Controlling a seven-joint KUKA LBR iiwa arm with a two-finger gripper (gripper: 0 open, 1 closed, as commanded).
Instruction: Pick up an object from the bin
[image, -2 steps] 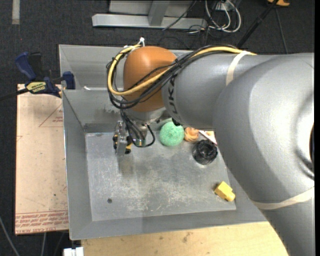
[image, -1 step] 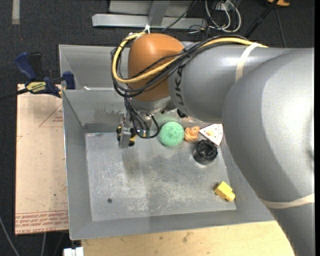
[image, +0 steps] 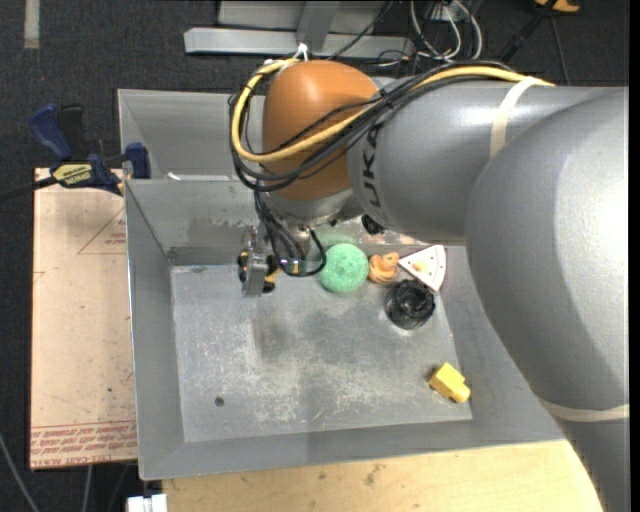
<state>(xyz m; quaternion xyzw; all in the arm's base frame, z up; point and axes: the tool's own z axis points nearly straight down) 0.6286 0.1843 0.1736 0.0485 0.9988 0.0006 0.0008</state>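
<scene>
My gripper (image: 259, 267) hangs below the orange wrist cover, over bare floor near the bin's back wall, left of centre. A green ball (image: 345, 268) lies just to its right, close beside it but apart. Past the ball sit a small orange piece (image: 383, 267) and a white triangular piece with orange dots (image: 425, 266). Nothing shows in the gripper.
A black round object (image: 410, 303) lies in front of the white piece. A yellow block (image: 450, 383) rests near the front right corner. The arm covers the bin's right and back right.
</scene>
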